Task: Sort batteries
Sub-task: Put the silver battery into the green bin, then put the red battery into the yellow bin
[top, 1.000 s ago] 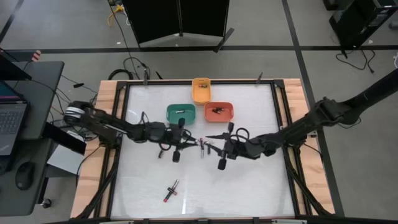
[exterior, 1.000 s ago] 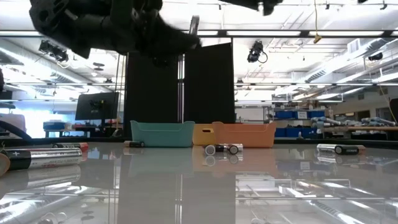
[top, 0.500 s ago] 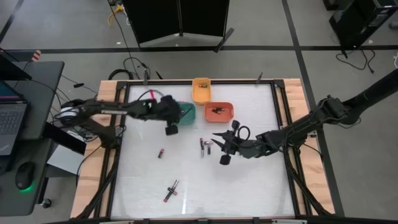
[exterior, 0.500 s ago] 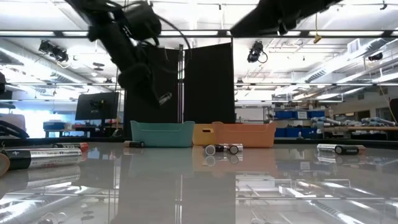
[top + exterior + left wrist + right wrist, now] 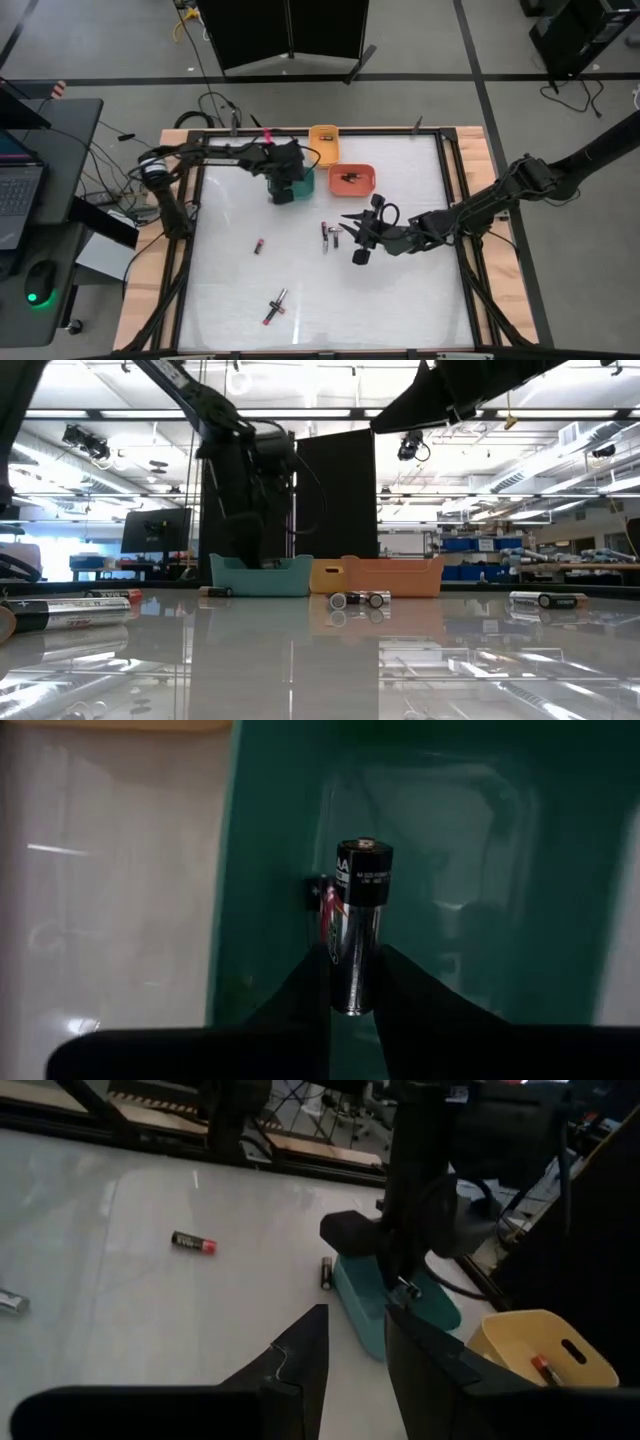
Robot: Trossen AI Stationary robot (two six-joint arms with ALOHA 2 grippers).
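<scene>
Left wrist view: left gripper (image 5: pixel 352 982) clamps an AA battery (image 5: pixel 358 920) over the teal bin (image 5: pixel 560 870). Right gripper (image 5: pixel 352 1342) hovers mid-table, fingers slightly parted, empty.

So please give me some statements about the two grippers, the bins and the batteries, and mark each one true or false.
1. The left gripper holds an AA battery over the teal bin. True.
2. The right gripper grips a red battery. False: nothing shows between its fingers, and it hangs over the table right of two loose batteries.
3. The orange bin is empty. False: dark batteries lie in it.
4. The yellow bin stands at the far edge, behind the teal and orange bins. True.
5. No batteries remain on the table. False: several lie loose, including a pair near the front edge.
</scene>
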